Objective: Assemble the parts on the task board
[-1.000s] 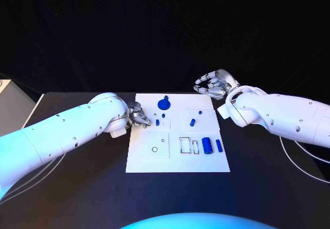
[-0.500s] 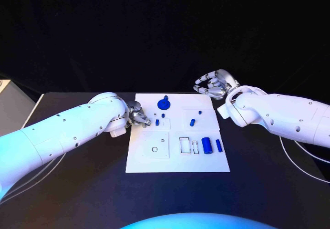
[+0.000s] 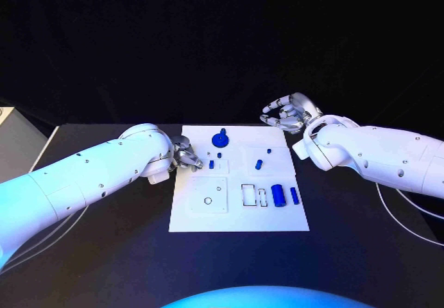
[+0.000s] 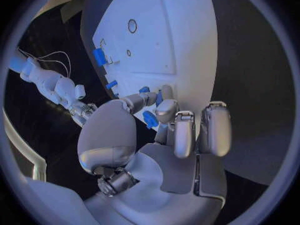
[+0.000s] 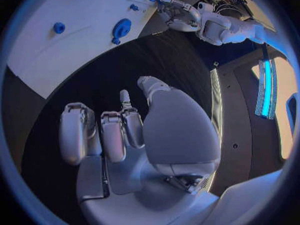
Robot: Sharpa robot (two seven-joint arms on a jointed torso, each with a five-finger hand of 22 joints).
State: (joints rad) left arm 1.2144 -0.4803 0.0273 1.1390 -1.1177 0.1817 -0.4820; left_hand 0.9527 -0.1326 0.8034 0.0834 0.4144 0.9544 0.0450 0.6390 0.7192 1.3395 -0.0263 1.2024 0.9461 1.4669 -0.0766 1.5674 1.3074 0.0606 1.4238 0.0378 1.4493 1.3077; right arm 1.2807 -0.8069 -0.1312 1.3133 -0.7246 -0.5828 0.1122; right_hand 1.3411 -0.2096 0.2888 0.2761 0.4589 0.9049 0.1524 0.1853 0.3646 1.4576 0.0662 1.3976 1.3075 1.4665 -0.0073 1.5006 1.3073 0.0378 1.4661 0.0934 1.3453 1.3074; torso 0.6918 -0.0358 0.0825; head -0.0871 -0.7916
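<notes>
Here, left robot hand closed beside a blue part over the task board, right robot hand curled — empty

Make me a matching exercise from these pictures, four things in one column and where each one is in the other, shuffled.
Things:
1. left hand
2. right hand
3. round blue part
4. large blue cylinder

Places:
A. lying on the task board nearer the robot, right side
B. beyond the board's far right corner, holding nothing
C. at the board's left edge, fingers at a small blue part
D. far end of the board, near its middle

Pairs: 1-C, 2-B, 3-D, 4-A
</notes>
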